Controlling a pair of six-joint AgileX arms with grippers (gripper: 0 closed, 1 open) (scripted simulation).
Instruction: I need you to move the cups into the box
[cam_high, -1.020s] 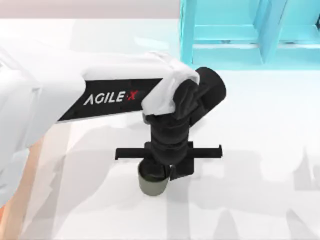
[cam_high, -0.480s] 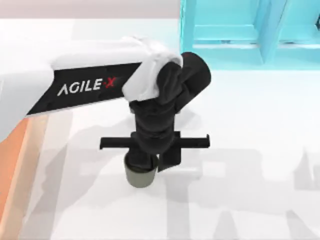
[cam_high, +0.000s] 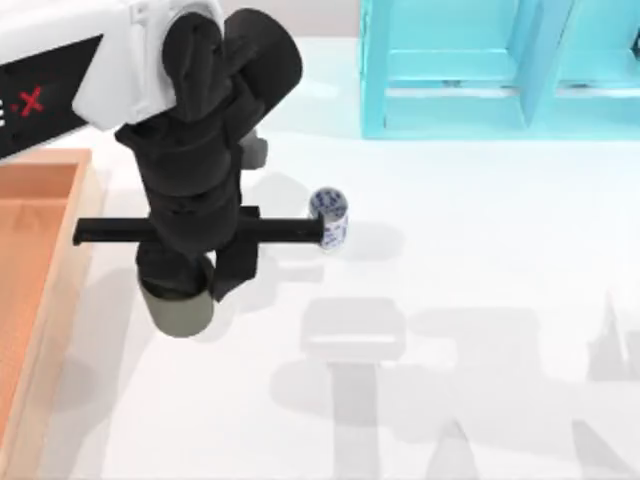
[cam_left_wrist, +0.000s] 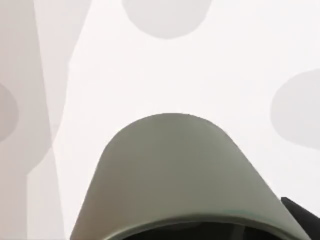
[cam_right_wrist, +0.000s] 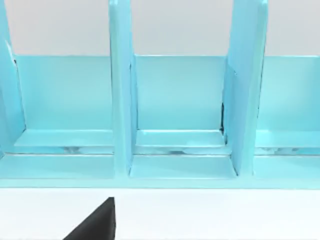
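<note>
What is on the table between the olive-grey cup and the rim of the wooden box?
Nothing. In the top view, the stretch between the olive-grey cup, held in the left claw, and the box rim is bare table with shadow.

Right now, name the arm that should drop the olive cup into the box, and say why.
Left. The left gripper holds the olive cup just beside the box at the table's left edge. The white floral cup stands further right.
</note>
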